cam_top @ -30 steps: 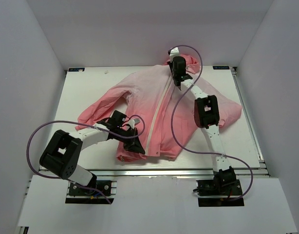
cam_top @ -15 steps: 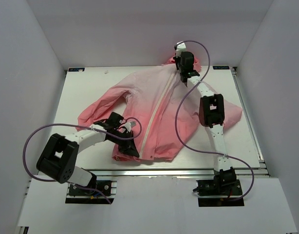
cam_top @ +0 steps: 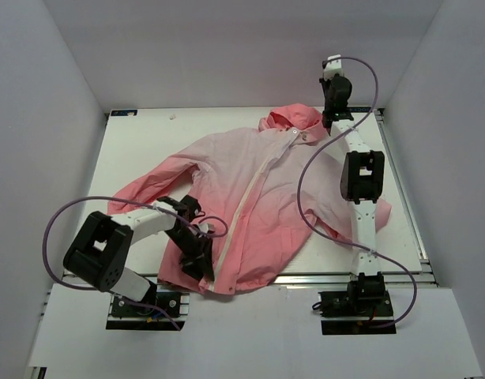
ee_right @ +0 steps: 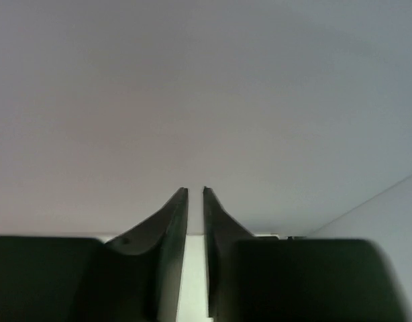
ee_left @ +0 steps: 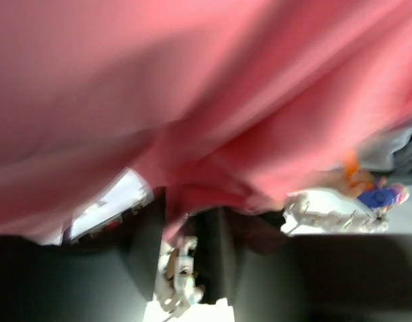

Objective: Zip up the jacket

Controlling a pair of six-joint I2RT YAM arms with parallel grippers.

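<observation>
Jacket (cam_top: 282,197) first, from the overhead camera: I see it spread front-up across the white counter (cam_top: 140,150), with the hood (cam_top: 294,118) at the far end and the hem hanging at the near edge. Its white zipper (cam_top: 246,205) runs on a slant from the collar down to the hem, and the two fronts lie together along it as far as I can make out. One sleeve reaches out toward the left side of the counter, and the other lies under my right arm. My left gripper (cam_top: 201,268) is down on the hem, just left of the bottom of the zipper. My right gripper (cam_top: 329,117) is raised beside the hood at the far right, apart from the cloth. On the left wrist camera the picture is badly blurred. Coral-pink jacket (ee_left: 192,80) fills a little over half of it, and a fold dips between the dark jaws of the left gripper (ee_left: 186,215). I cannot tell whether they are pinching that fold or standing loose around it. On the right wrist camera the right gripper (ee_right: 195,191) faces the plain back wall (ee_right: 192,80). Its jaws are parted by only a thin slit, and nothing is between them.
</observation>
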